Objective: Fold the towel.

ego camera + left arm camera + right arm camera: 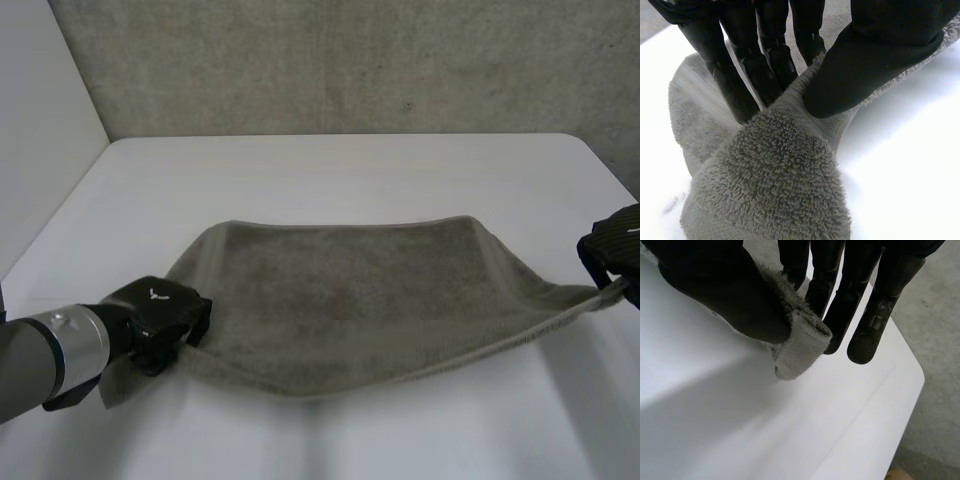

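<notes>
A grey terry towel point(350, 300) lies across the white table point(330, 170), its near edge stretched between both hands. My left hand point(165, 320) holds the towel's near left corner. In the left wrist view the thumb point(860, 70) presses a ridge of towel point(775, 175) against the fingers point(755, 70). My right hand point(612, 250) grips the near right corner, lifted a little off the table. In the right wrist view the hemmed corner point(800, 347) sticks out between the thumb point(730, 300) and the fingers point(865, 315).
A grey concrete floor shows behind the table. The table's far right corner point(912, 375) lies just past my right hand, with grey floor point(935, 390) beyond it. Bare tabletop spreads in front of and behind the towel.
</notes>
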Motion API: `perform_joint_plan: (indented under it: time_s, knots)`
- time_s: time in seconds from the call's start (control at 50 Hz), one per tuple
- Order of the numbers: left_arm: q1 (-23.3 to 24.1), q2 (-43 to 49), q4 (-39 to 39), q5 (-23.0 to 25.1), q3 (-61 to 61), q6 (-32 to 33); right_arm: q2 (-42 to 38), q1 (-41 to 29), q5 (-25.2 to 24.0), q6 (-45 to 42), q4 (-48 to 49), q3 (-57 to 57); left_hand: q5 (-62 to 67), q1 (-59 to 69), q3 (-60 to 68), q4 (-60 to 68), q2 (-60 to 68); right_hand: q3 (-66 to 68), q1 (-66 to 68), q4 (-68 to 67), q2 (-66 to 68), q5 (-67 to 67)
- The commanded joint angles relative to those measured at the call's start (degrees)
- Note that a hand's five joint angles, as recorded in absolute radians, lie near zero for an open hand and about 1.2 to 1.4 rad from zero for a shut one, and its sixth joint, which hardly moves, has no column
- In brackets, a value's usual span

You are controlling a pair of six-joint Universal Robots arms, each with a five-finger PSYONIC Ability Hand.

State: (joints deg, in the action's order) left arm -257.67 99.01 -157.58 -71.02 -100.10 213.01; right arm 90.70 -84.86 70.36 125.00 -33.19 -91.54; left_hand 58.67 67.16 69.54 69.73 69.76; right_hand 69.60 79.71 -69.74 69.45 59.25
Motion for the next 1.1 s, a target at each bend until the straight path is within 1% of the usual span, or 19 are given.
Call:
perform_joint_plan:
  time_s: [0.02,0.08,0.14,0.18,0.24,0.28,0.3,0.34,0.42,0.44,0.46,0.5,0.52,0.56,0.7,0.9,1.0,1.06,1.1]
  knots:
    - [-0.81,6.17,0.18,0.09,4.54,0.65,-7.68,-1.18,-1.81,-0.37,4.08,-0.32,11.33,12.84,10.46,10.27,10.24,10.40,0.29,-10.26,10.55,10.75]
    - [-0.55,9.19,-0.53,0.09,7.02,0.65,-11.94,-2.15,-1.19,-0.19,5.95,0.75,11.33,12.84,10.46,10.27,10.24,10.40,0.29,-10.26,10.55,10.75]
    - [-0.11,14.81,-1.76,0.01,13.35,0.65,-18.36,-6.81,0.92,0.69,8.67,5.32,11.33,12.84,10.46,10.27,10.24,10.40,0.29,-10.26,10.55,10.75]
    - [0.07,21.02,-2.29,-0.17,21.74,0.47,-23.78,-10.84,4.68,3.74,11.82,11.87,11.33,12.84,10.46,10.27,10.24,10.40,0.29,-10.26,10.55,10.75]
    - [0.24,23.86,-2.29,-0.17,26.71,0.47,-27.66,-12.34,7.50,6.82,15.77,19.78,11.33,12.84,10.46,10.27,10.24,10.40,0.29,-10.26,10.55,10.75]
    - [0.59,28.68,-2.73,-0.26,37.81,0.12,-28.81,-12.70,7.77,8.23,18.05,23.91,11.33,12.84,10.46,10.27,10.24,10.40,0.29,-10.26,10.55,10.75]
    - [0.59,28.70,-2.73,-0.26,37.87,0.12,-28.82,-12.70,7.77,8.24,18.08,23.95,11.33,12.84,10.46,10.27,10.24,10.40,0.29,-10.26,10.55,10.75]
    - [1.64,32.20,-4.65,-0.35,49.94,-0.84,-29.61,-13.66,7.86,13.22,24.54,32.43,11.33,12.84,10.46,10.27,10.24,10.40,0.29,-10.26,10.55,10.75]
    - [2.79,33.18,-9.76,-0.35,60.64,-3.31,-28.91,-14.37,8.21,20.72,33.90,39.51,11.33,12.84,10.46,10.27,10.24,10.40,0.29,-10.26,10.55,10.75]
    - [3.31,33.01,-13.33,-0.35,64.47,-5.92,-28.21,-14.37,8.48,24.12,39.03,41.77,11.33,12.84,10.46,10.27,10.24,10.40,0.29,-10.26,10.55,10.75]
    - [3.32,33.01,-13.36,-0.35,64.51,-5.94,-28.21,-14.37,8.48,24.15,39.08,41.79,11.33,12.84,10.46,10.27,10.24,10.40,0.29,-10.26,10.55,10.75]
    - [4.54,31.44,-21.67,-0.61,69.15,-13.11,-25.32,-13.84,9.18,29.93,48.70,43.20,11.33,12.84,10.46,10.27,10.24,10.40,0.29,-10.26,10.55,10.75]
    - [4.55,31.42,-21.71,-0.61,69.16,-13.15,-25.30,-13.84,9.18,29.95,48.75,43.20,11.33,12.84,10.46,10.27,10.24,10.40,0.29,-10.26,10.55,10.75]
    - [4.55,28.01,-29.15,-0.79,69.26,-20.50,-22.85,-14.46,9.79,32.58,54.18,42.67,11.33,12.84,10.46,10.27,10.24,10.40,0.29,-10.26,10.55,10.75]
    - [4.11,26.24,-34.11,-0.79,63.82,-28.53,-21.96,-16.30,8.92,31.80,49.29,38.12,11.33,12.84,10.46,10.27,10.24,10.40,0.29,-10.26,10.55,10.75]
    - [0.95,26.77,-34.72,0.18,44.03,-27.30,-22.49,-16.13,4.70,27.76,46.73,23.07,11.33,12.84,10.46,10.27,10.24,10.40,0.29,-10.26,10.55,10.75]
    - [0.42,28.52,-36.39,4.40,34.54,-24.05,-26.36,-16.13,3.56,24.86,45.06,15.16,11.33,12.84,10.46,10.27,10.24,10.40,0.29,-10.26,10.55,10.75]
    - [-0.02,31.33,-37.53,9.05,26.30,-19.15,-31.44,-16.13,3.47,21.35,42.78,9.64,11.33,12.84,10.46,10.27,10.24,10.40,0.29,-10.26,10.55,10.75]
    - [-0.11,32.12,-37.45,9.41,24.71,-17.65,-32.59,-16.04,3.47,20.12,41.82,8.23,11.33,12.84,10.46,10.27,10.24,10.40,0.29,-10.26,10.55,10.75]
